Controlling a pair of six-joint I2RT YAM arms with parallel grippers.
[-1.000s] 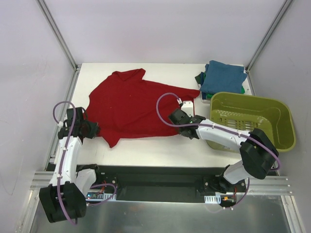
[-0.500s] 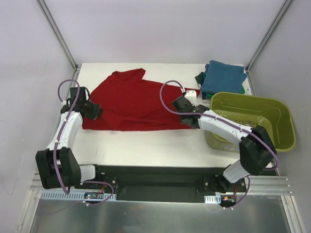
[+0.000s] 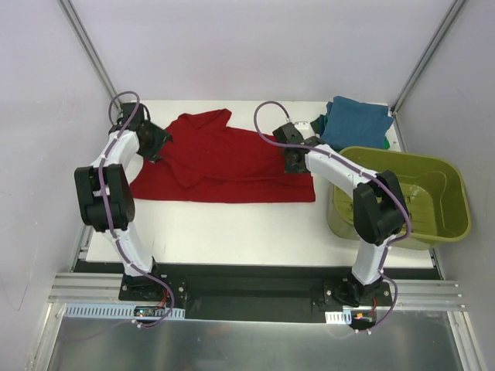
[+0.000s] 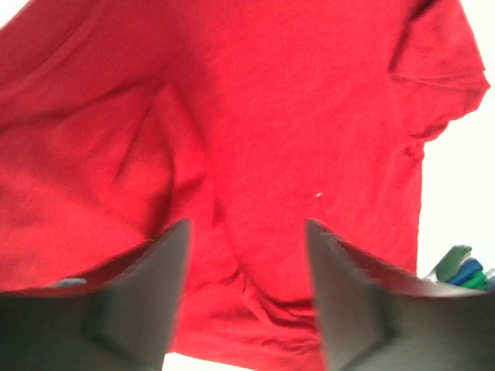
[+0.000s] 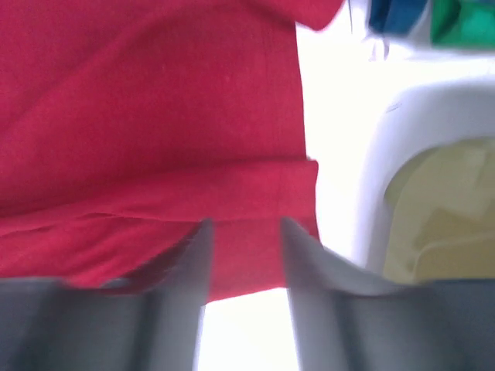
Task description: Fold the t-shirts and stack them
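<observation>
White table (image 3: 232,232): red shirt (image 3: 224,166) lies centre, stack (image 3: 356,124) at 1 o'clock, left gripper (image 4: 246,232) and right gripper (image 5: 245,228) both released above shirt; first fold looks done, next needs a side-edge regrasp.

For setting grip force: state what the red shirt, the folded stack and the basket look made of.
Red shirt: soft matte cloth, probably a cotton knit; it lies limp, with wrinkles and a folded hem.
Folded stack: similar matte cloth, teal-blue on top; the weave is too small to tell.
Basket: rigid olive-green plastic with a slight sheen, holding a moulded shape with a smooth rim.
</observation>
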